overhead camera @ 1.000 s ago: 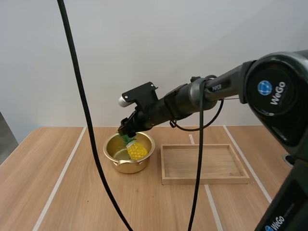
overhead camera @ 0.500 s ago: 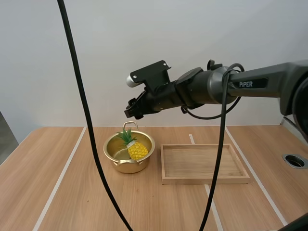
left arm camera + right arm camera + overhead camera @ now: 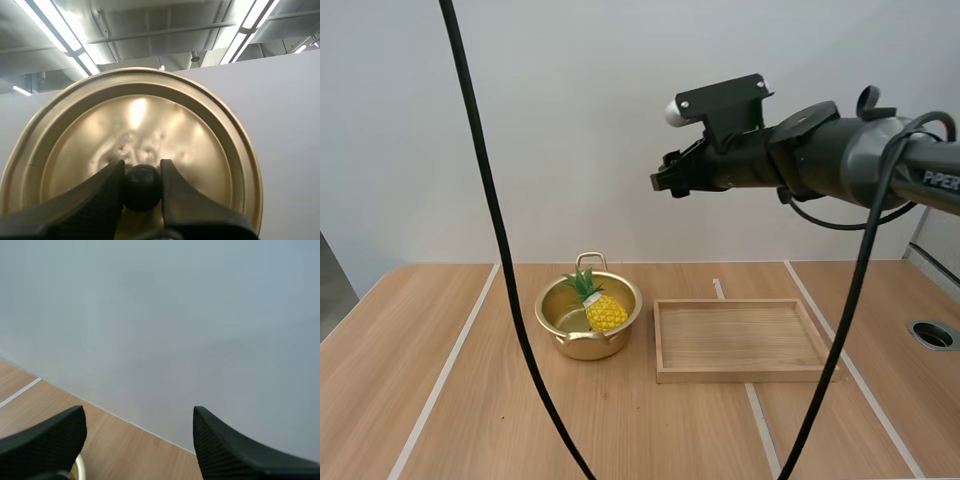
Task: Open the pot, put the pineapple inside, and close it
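1. Pineapple (image 3: 597, 303) sits in the open pot (image 3: 582, 346), lower left of centre in the high view
2. Left gripper (image 3: 142, 167) pinches the lid (image 3: 150, 115) by its knob (image 3: 142, 187); I'd bring it level over the rim, then lower gently
3. Right gripper (image 3: 666, 183), spread and empty, high and right of centre, should keep clear

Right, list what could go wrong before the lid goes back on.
1. The pineapple leans with its leafy crown up at the rim of the pot, so the lid may not seat flat.
2. The left gripper pinches the lid only by its small black knob; it could swing or slip on the way down.
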`<act>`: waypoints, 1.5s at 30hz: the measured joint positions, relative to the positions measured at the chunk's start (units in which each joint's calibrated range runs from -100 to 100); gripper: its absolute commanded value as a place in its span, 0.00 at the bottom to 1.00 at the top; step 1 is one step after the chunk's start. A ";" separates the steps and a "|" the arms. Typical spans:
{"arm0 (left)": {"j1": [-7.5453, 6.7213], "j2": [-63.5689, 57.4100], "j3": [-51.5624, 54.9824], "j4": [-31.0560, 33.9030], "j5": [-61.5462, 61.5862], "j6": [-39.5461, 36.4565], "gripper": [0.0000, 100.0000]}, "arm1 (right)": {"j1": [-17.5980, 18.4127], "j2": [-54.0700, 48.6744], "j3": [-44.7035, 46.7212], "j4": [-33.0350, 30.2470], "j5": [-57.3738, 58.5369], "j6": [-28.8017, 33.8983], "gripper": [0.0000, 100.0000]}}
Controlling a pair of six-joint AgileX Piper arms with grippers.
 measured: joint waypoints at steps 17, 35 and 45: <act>0.00 0.00 0.00 0.00 0.00 0.00 0.00 | -8.13 -11.42 0.00 -8.91 1.70 10.76 0.89; 0.00 0.00 0.00 0.00 0.00 0.00 0.00 | -9.83 -25.48 0.00 -25.70 13.51 28.63 0.00; 0.00 0.00 0.00 0.00 0.00 0.00 0.00 | -9.83 -30.37 0.00 -27.57 13.64 35.60 0.00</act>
